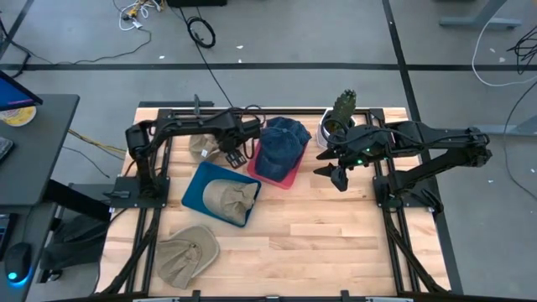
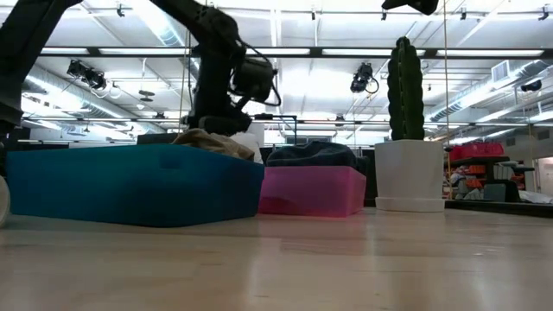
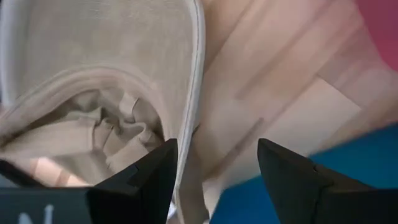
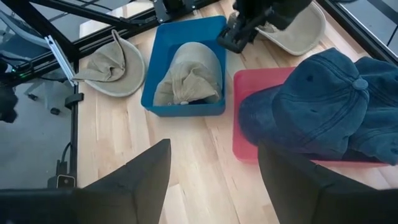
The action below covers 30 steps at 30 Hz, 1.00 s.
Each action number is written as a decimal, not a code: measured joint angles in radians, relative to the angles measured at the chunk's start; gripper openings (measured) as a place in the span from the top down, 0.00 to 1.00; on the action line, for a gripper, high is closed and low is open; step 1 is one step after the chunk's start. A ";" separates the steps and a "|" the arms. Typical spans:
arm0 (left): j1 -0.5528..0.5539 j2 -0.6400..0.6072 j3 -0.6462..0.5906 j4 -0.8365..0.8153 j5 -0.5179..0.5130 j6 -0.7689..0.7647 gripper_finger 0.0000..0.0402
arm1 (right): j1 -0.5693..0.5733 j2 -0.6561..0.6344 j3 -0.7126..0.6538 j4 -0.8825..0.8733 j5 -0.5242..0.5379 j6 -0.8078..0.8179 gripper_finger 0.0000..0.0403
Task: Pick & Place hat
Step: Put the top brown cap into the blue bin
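Table (image 1: 336, 235): pale wood slats, centre frame.
Floor (image 1: 84, 33): grey, cables upper left.
Tan hat (image 1: 204, 144): on table, upper left.
Left gripper (image 1: 237, 157): released, over tan hat's edge.
Right gripper (image 1: 336, 174): released, empty, right of pink tray (image 1: 289, 178).

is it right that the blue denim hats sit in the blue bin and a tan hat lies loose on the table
Not quite. The high view shows the blue denim hats in the pink bin; the blue bin holds a tan hat. Another tan hat does lie loose on the table.

Item count, table surface
Hats: three tan (image 1: 229, 198) (image 1: 186, 252) (image 1: 201, 144), two blue (image 1: 281, 144). Bins: one blue (image 1: 195, 195), one pink (image 1: 289, 179). Potted cactus (image 1: 341, 113): one.
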 joint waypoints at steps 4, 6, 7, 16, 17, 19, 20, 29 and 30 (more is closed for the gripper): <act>0.016 0.001 -0.052 0.055 -0.025 0.012 0.44 | 0.000 0.000 0.000 0.014 0.000 -0.001 0.40; 0.023 0.000 -0.068 0.071 -0.026 0.018 0.44 | 0.000 0.000 0.000 0.015 0.000 -0.001 0.40; 0.027 0.000 -0.076 0.079 -0.026 0.021 0.44 | 0.000 0.000 0.000 0.015 0.000 -0.001 0.40; 0.055 0.000 -0.141 0.101 -0.025 0.046 0.64 | 0.000 0.000 0.000 0.016 0.000 0.019 0.40; 0.055 0.000 -0.142 0.097 -0.025 0.047 0.69 | 0.000 0.000 0.000 0.016 0.000 0.019 0.40; 0.055 0.000 -0.141 0.100 -0.026 0.055 0.80 | 0.000 0.000 0.000 0.016 0.000 0.020 0.40; 0.055 0.000 -0.141 0.100 -0.027 0.063 0.85 | 0.000 0.000 0.000 0.017 0.000 0.022 0.40; 0.054 -0.041 -0.141 0.075 -0.046 0.091 0.96 | 0.000 0.000 0.000 0.021 0.000 0.026 0.40; 0.054 -0.059 -0.139 0.069 -0.052 0.092 0.97 | 0.000 0.000 0.000 0.021 0.000 0.026 0.40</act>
